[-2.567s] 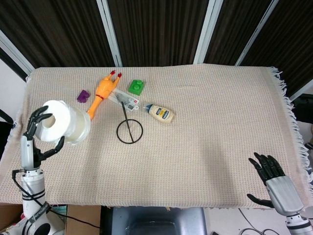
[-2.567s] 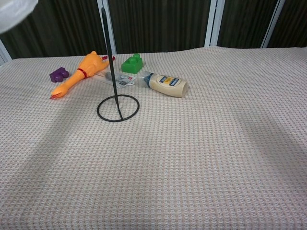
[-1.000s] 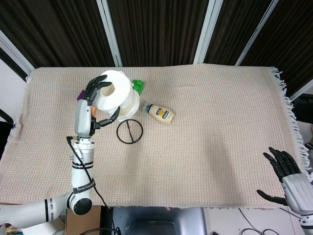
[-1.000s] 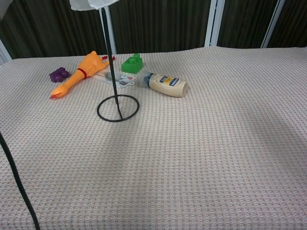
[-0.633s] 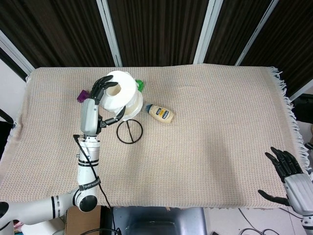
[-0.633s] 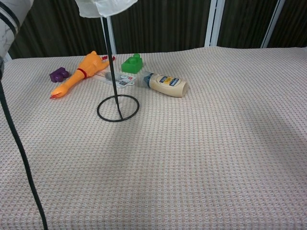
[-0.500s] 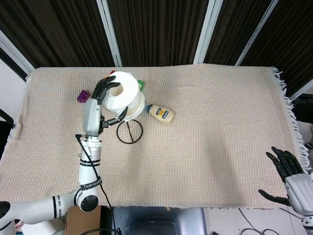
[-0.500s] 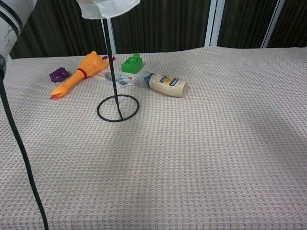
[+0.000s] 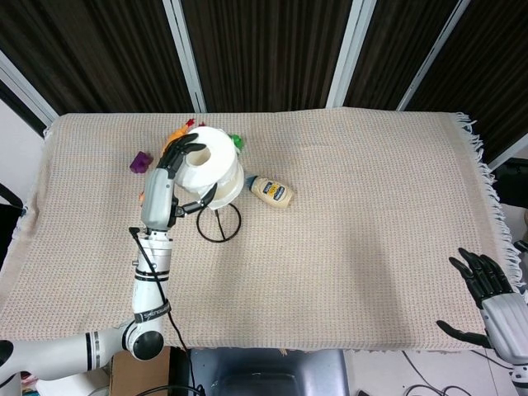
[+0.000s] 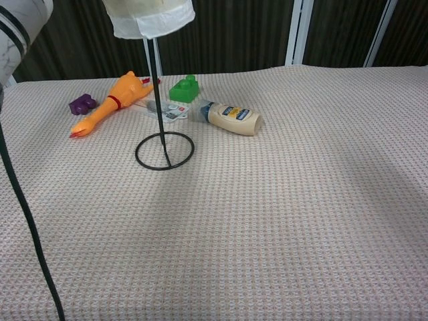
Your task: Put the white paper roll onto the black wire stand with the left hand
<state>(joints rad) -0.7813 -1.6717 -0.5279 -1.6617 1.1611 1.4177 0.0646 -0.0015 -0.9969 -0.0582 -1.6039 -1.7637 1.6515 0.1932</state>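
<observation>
My left hand (image 9: 175, 175) grips the white paper roll (image 9: 211, 170) from its left side, high above the table. In the chest view the bottom of the paper roll (image 10: 152, 18) shows at the top edge, with the upright rod of the black wire stand (image 10: 160, 137) running up into its underside. The stand's ring base (image 9: 219, 222) lies on the beige cloth just below the roll in the head view. My right hand (image 9: 488, 302) hangs open off the table's near right corner, holding nothing.
An orange rubber chicken (image 10: 110, 101), a purple block (image 10: 81, 103), a green brick (image 10: 184, 87), a small card (image 10: 171, 110) and a cream bottle (image 10: 232, 118) lie behind and beside the stand. The beige cloth (image 9: 371, 214) covers the table; a black cable (image 10: 27, 221) hangs at the left.
My left hand carried the roll from the table's left edge rightward over the stand; the roll now sits at the top of the rod. The right hand barely moved.
</observation>
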